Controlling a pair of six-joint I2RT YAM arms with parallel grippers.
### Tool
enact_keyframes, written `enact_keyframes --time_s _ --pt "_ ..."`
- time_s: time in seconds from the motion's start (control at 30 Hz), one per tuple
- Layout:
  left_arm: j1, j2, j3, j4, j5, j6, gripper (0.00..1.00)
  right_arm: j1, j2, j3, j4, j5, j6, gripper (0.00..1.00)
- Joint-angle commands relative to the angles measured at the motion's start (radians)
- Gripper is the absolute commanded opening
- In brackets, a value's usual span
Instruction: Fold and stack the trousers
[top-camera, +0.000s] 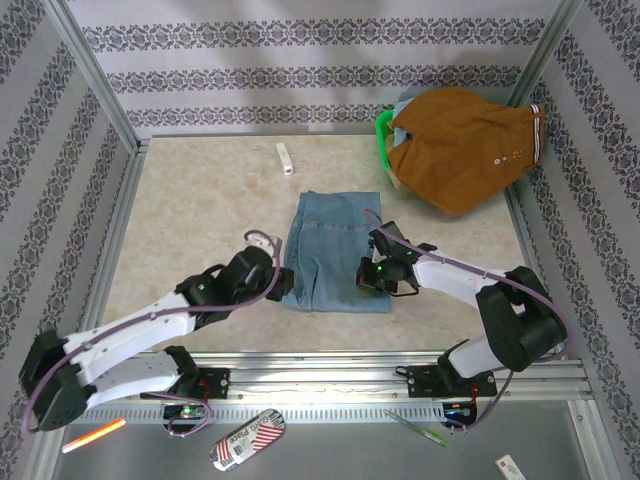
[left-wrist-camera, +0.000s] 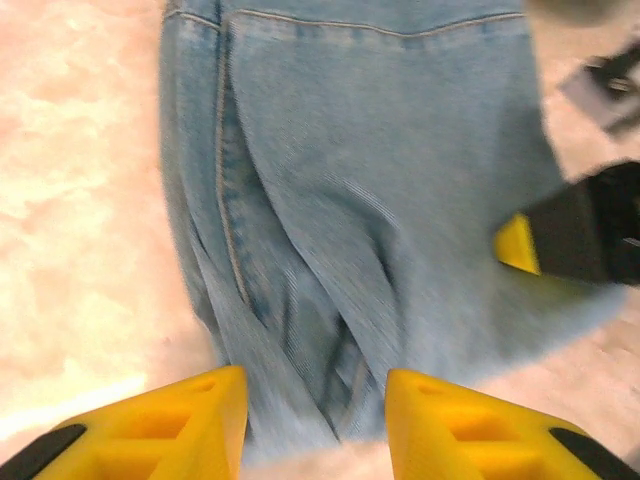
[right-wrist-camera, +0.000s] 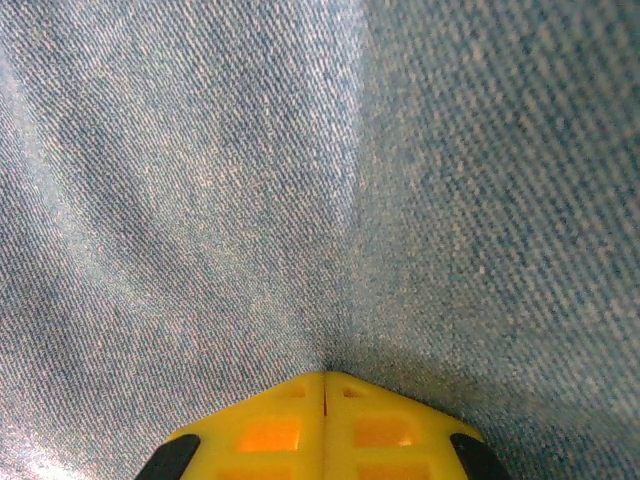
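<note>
Denim trousers (top-camera: 338, 250), one folded pair, lie mid-frame on the surface (top-camera: 200, 220), left jaws part-open and empty at their lower-left edge, right jaws shut against the cloth, while one green basket (top-camera: 383, 135) upper right holds one brown garment (top-camera: 460, 145).

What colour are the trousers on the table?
The trousers are faded light-blue denim, clearest in the left wrist view.

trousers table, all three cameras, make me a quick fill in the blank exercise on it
1. The right gripper has its jaws ___, tips against the trousers.
2. The left gripper has its jaws ___ at the trousers' near edge.
3. The garment heaped in the far right corner is ___ in colour.
Missing words: shut; open; brown.
</note>
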Motion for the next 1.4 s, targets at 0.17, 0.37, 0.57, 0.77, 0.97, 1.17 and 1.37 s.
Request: enact_keyframes --time_s 0.17,0.37,0.57,0.77,0.97,1.17,1.37 --pt "-0.232 0.145 -0.059 0.101 -0.023 -0.181 0.37 0.003 -0.006 0.036 -0.055 0.043 0.012 0.0" --pt "-0.267 0.342 -0.011 0.208 -0.162 -0.192 0.44 0.0 -0.036 0.03 -0.073 0.052 0.008 0.0" --pt "-0.267 0.456 0.027 0.231 -0.231 -0.179 0.44 -0.01 -0.079 -0.017 -0.072 0.059 0.009 0.0" --pt "-0.264 0.521 0.03 0.235 -0.247 -0.188 0.32 -0.018 -0.081 -0.042 -0.062 0.056 0.009 0.0" --pt "-0.265 0.458 -0.007 0.21 -0.254 -0.194 0.0 -0.043 -0.069 -0.052 -0.067 0.072 -0.005 0.0" --pt "-0.265 0.395 -0.035 0.175 -0.266 -0.153 0.0 -0.074 -0.049 -0.054 -0.072 0.072 -0.026 0.0" --pt "-0.265 0.312 -0.029 0.099 -0.263 -0.086 0.0 -0.105 -0.01 -0.042 -0.078 0.077 -0.063 0.0"
